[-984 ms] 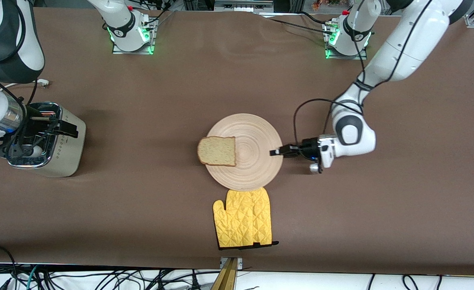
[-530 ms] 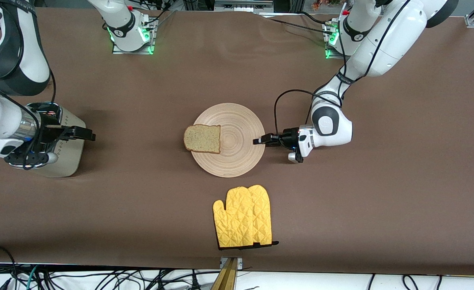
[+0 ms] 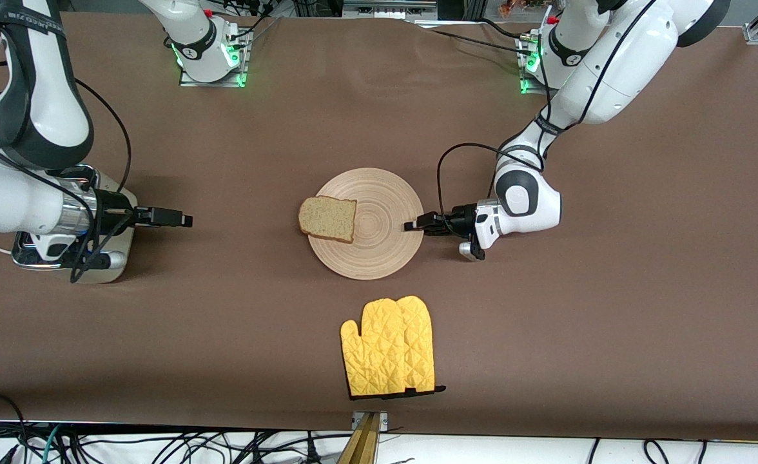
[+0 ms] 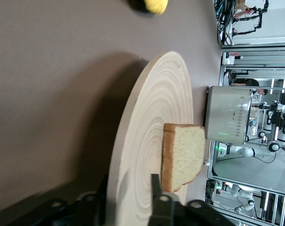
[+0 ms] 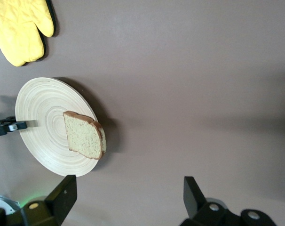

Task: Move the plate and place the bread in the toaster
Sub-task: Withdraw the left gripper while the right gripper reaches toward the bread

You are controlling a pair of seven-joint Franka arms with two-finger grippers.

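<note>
Front view | left gripper (image 3: 411, 225) at plate (image 3: 379, 254) rim, grip unclear | right gripper (image 3: 174, 219) released beside toaster (image 3: 124, 254) | bread (image 3: 327, 219) overhangs rim

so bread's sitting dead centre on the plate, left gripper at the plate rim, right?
Not centre. In the front view the bread lies at the plate's edge toward the right arm's end, overhanging the rim. The left gripper is at the plate rim, as you said.

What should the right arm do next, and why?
Probably advance the right gripper, open beside the toaster, toward the bread. The slice overhangs the plate rim on that arm's side, and the left gripper sits at the plate's other edge, fingers straddling the rim.
</note>
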